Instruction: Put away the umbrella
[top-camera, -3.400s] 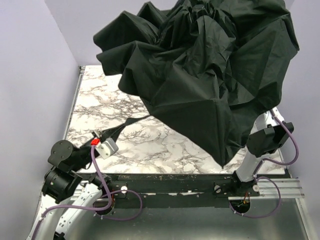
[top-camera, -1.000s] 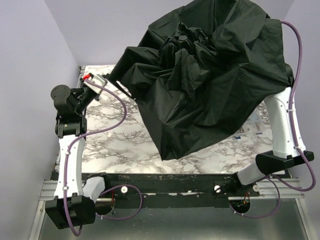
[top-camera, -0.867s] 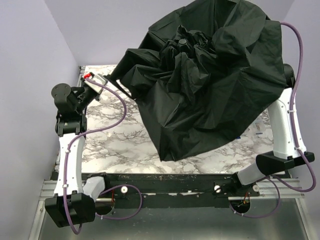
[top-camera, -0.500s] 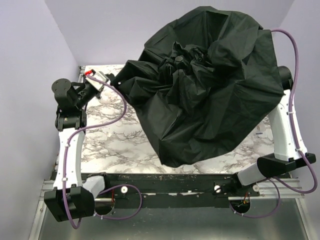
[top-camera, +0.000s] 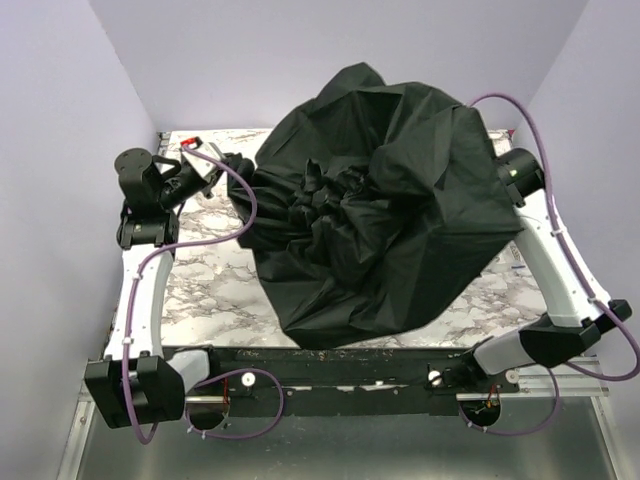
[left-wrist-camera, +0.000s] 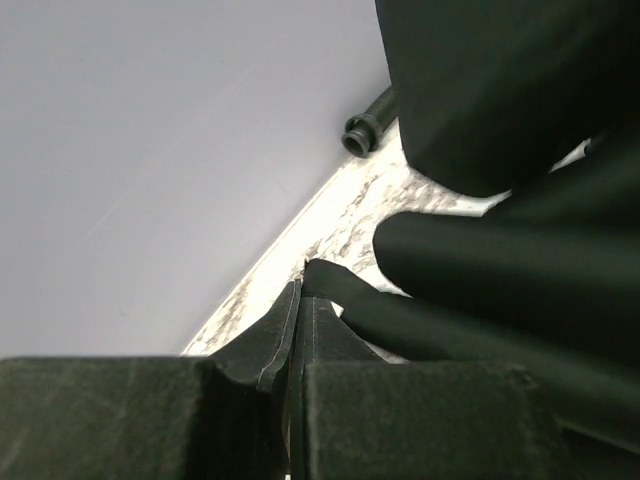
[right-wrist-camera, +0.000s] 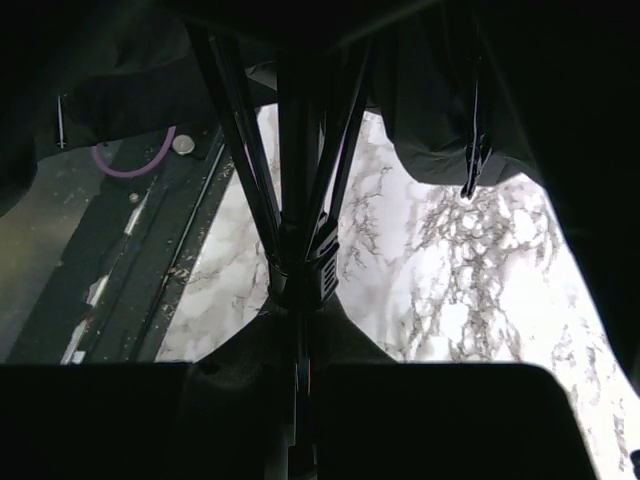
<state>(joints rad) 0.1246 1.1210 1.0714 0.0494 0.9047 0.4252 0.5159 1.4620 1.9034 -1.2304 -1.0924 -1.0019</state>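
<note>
A white marble-patterned table (top-camera: 200, 290) stands between lilac walls (top-camera: 60, 110); a black hose (left-wrist-camera: 362, 128) lies on it beside a wall.

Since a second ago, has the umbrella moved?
Yes. In the top view the umbrella has come down: its canopy no longer reaches the frame's top, and its lower edge now overlaps the table's front edge.

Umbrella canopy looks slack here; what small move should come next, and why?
Probably the left claw should pull its pinched strap gently leftward to gather the loose umbrella, since the right claw already clamps its shaft.
</note>
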